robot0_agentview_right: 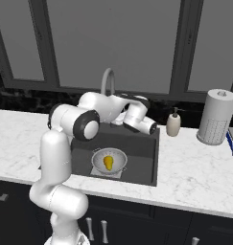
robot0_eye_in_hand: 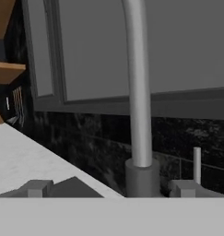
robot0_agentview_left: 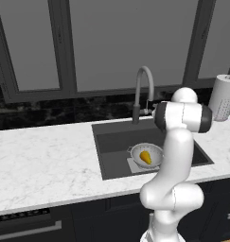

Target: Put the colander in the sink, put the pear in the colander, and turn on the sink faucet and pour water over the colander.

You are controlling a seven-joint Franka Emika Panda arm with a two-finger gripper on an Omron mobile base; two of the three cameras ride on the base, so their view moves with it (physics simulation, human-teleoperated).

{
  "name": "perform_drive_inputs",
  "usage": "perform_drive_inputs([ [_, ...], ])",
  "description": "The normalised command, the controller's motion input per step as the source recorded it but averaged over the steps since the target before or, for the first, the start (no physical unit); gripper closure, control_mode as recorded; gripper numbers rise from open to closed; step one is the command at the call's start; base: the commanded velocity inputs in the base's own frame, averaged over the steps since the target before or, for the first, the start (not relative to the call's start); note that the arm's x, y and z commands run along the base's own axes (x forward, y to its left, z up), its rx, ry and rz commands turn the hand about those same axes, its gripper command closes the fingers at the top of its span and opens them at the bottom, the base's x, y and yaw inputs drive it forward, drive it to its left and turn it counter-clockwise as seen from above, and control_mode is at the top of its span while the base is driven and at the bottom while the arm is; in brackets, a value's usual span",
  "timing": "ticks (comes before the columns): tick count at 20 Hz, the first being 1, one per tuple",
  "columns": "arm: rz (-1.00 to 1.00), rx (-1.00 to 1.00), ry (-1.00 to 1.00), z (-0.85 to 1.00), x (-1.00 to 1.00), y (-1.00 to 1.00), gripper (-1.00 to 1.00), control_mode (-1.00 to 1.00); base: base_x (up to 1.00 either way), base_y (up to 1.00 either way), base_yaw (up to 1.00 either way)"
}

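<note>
Under dark windows (robot0_agentview_left: pixel 111 42), white marble counter (robot0_agentview_left: pixel 45 160) surrounds the sink (robot0_agentview_left: pixel 111 137).

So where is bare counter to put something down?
Free: the wide marble counter left of the sink. Smaller patch between sink and paper towel roll. Crowded: behind the sink, around faucet, soap bottle and gripper.
</note>
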Motion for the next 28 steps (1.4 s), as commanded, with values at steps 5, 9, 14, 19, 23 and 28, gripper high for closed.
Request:
perform_drive_inputs([
  [5,0.0,0.0,0.0,0.0,0.17,-0.18,-1.0,-1.0,0.0,0.0,0.0],
  [9,0.0,0.0,0.0,0.0,0.19,-0.14,-1.0,-1.0,0.0,0.0,0.0],
  [14,0.0,0.0,0.0,-0.02,0.21,-0.07,-1.0,-1.0,0.0,0.0,0.0],
  [19,0.0,0.0,0.0,-0.14,0.12,0.0,-1.0,-1.0,0.0,0.0,0.0],
  [23,0.0,0.0,0.0,-0.26,0.06,0.01,-1.0,-1.0,0.0,0.0,0.0],
  [28,0.0,0.0,0.0,-0.22,0.04,0.1,-1.0,-1.0,0.0,0.0,0.0],
])
